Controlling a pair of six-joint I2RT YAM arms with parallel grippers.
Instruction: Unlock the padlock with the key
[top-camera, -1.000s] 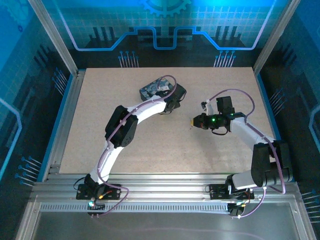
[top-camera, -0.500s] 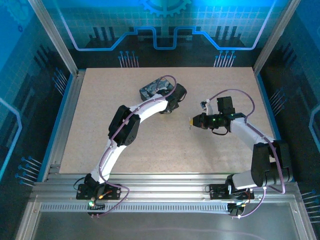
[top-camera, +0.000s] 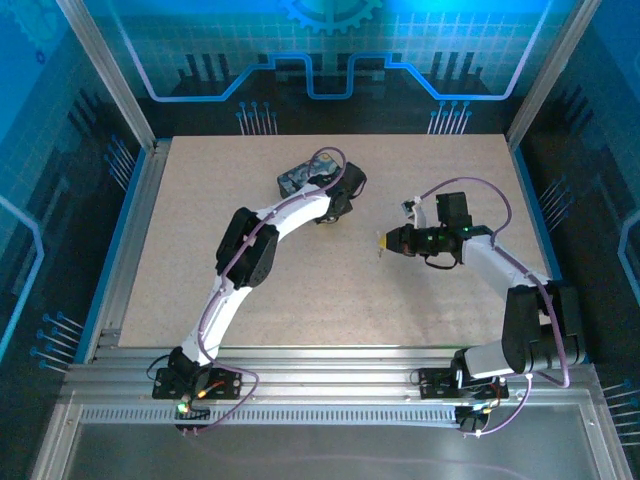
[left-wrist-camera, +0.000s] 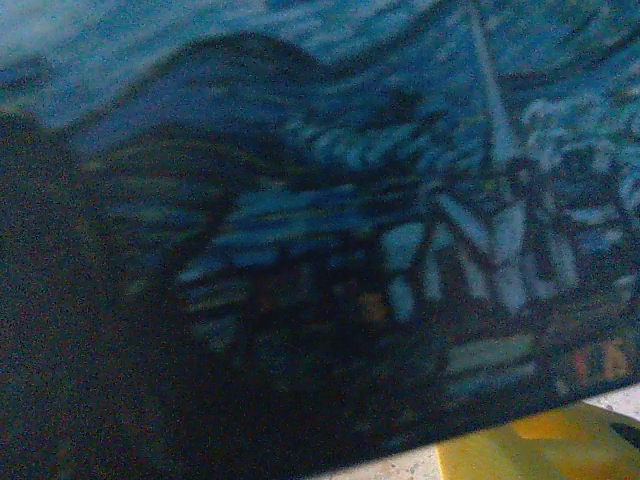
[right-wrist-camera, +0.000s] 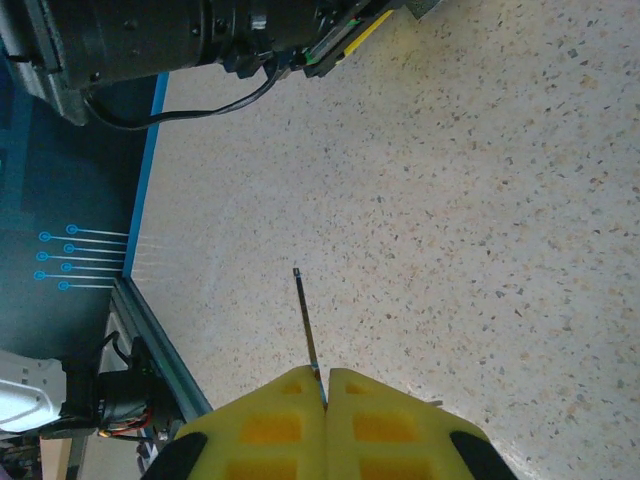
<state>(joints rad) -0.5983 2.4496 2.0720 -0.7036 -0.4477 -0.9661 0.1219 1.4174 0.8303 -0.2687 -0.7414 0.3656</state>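
My right gripper (right-wrist-camera: 327, 385) has its jaws pressed together on the key (right-wrist-camera: 308, 330). In the wrist view the thin metal tip sticks out past the yellow fingers (right-wrist-camera: 250, 432) and points over bare worktop (right-wrist-camera: 480, 200). From above, that gripper hangs mid-right, well apart from the blue tin (top-camera: 298, 178) at the far middle. My left gripper (top-camera: 330, 188) is hard up against the tin. Its camera is so close that I get blurred blue print and the corner of one yellow finger (left-wrist-camera: 540, 452). I cannot tell how those jaws stand, nor which way the padlock's keyway faces.

What worries me:
- **Slipping key:** the pinch is on a tiny piece. If the tip meets metal off-axis, I expect the key to pivot or slide between the pads.
- **Moving lock:** if the left side is not bracing the lock firmly, a push from the key would shove it away rather than seat.
- **No close view:** with the left camera this near, I have no useful look at the keyway for lining up.
- **Crowding:** bringing the right arm across puts both wrists and their cables close together near the tin.
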